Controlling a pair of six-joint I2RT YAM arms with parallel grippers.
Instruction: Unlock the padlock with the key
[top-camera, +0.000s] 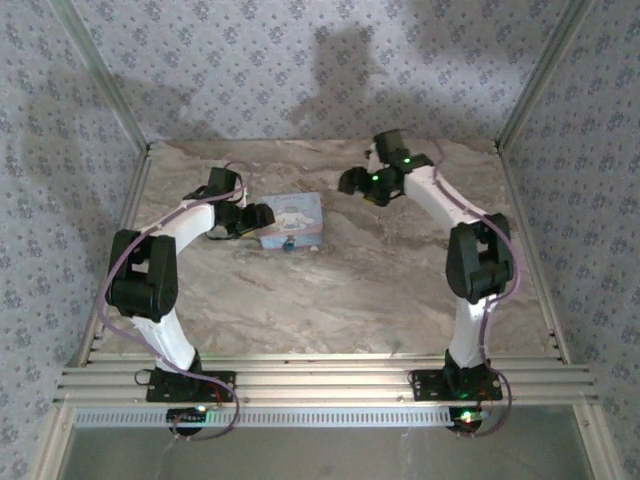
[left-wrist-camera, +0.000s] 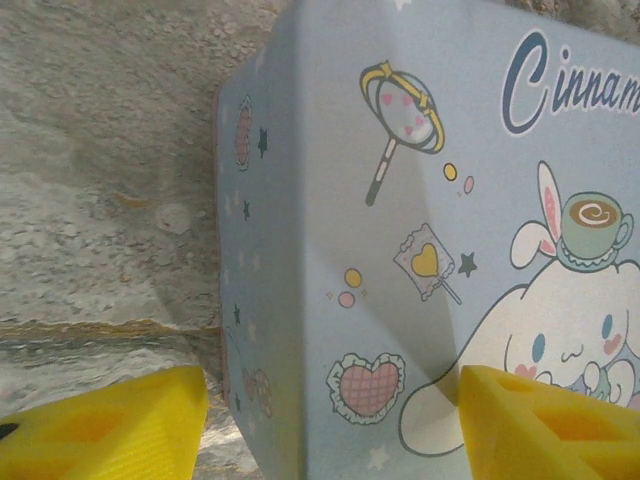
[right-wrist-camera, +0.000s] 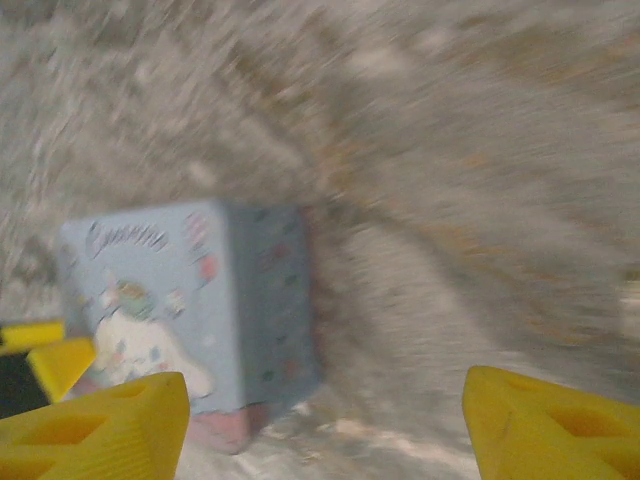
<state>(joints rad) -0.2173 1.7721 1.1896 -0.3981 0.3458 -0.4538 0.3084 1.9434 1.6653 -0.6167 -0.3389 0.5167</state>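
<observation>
Soft, rather dim light; blurry shadows lie on the back wall (top-camera: 330, 60). The left wrist view is sharp. The right wrist view is smeared, probably by motion, leaving the tin (right-wrist-camera: 190, 300) hazy.

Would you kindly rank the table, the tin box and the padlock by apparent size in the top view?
Largest to smallest:
1. table
2. tin box
3. padlock, just a tiny dark speck at the box's near edge
None is a close call.

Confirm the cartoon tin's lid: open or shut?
Shut. The tin lies flat on the table, printed lid facing up; the left wrist view shows lid and side wall meeting with no gap.
</observation>
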